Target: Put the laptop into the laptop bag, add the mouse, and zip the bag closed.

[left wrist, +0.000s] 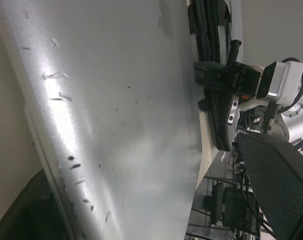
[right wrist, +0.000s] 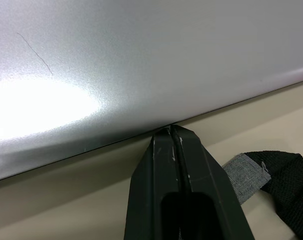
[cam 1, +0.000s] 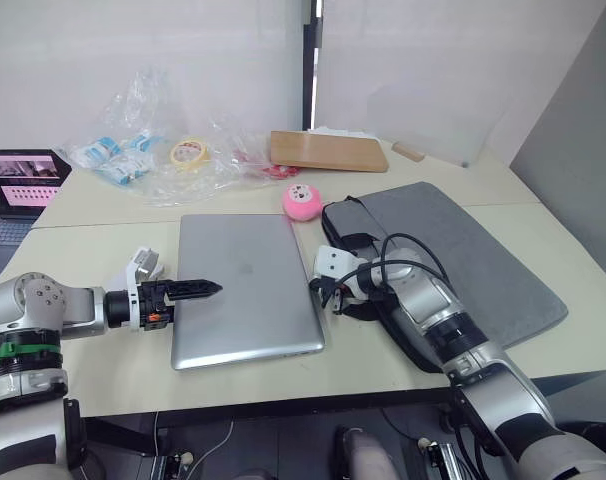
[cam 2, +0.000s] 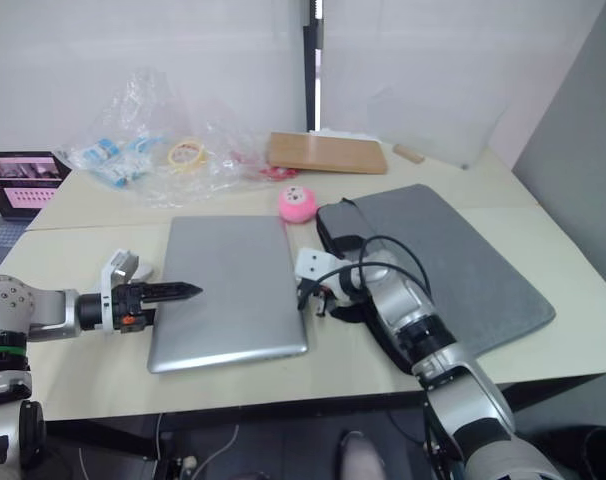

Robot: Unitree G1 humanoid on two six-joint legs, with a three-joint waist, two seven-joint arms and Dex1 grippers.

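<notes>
Desk (cam 1: 93, 250): pale top, everything is carried on it.

Bag (cam 1: 483, 250): tilted, its left side raised off the desk, to the right of the laptop, just beside it, handles toward the laptop. Soft fabric; the mouth is judged likely to sag and to need holding open.

Laptop (cam 1: 243, 290): closed, flat, near the front edge. Judged stiff, fairly heavy, smooth and slippery; best taken by a thin edge, since the lid offers no purchase.

Left claw (cam 1: 205, 289): fingers wide open, one over the lid's left part, the other under the laptop's left edge.

Right claw (right wrist: 170, 132): fingers together, tips touching the laptop's right edge.

Mouse: not located.
</notes>
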